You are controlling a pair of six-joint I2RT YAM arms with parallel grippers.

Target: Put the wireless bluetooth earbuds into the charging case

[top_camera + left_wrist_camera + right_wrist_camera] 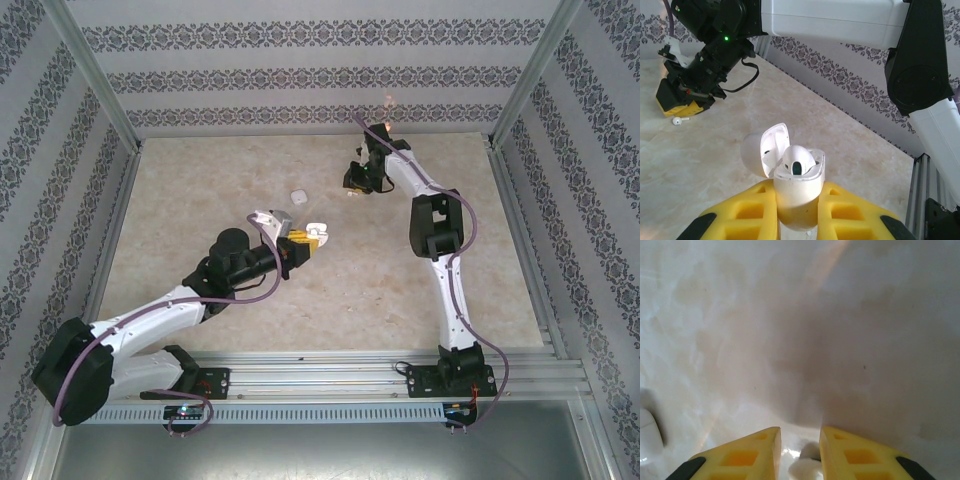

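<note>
The left gripper [799, 212] has its jaws clenched on the charging case [796, 187], whose lid [775, 149] is open. 1 seated earbud [799, 163] is already in its socket, so by this judgement at least 1 more is left to insert. A loose earbud [679, 120] lies on the table [200, 180] just at the tip of the right gripper [800, 435].

The left wrist view makes the seated earbud plain, where the top view is too small to resolve it. The right wrist view has a white piece [805, 471] low between narrowly parted jaws; they do not pinch it yet.
</note>
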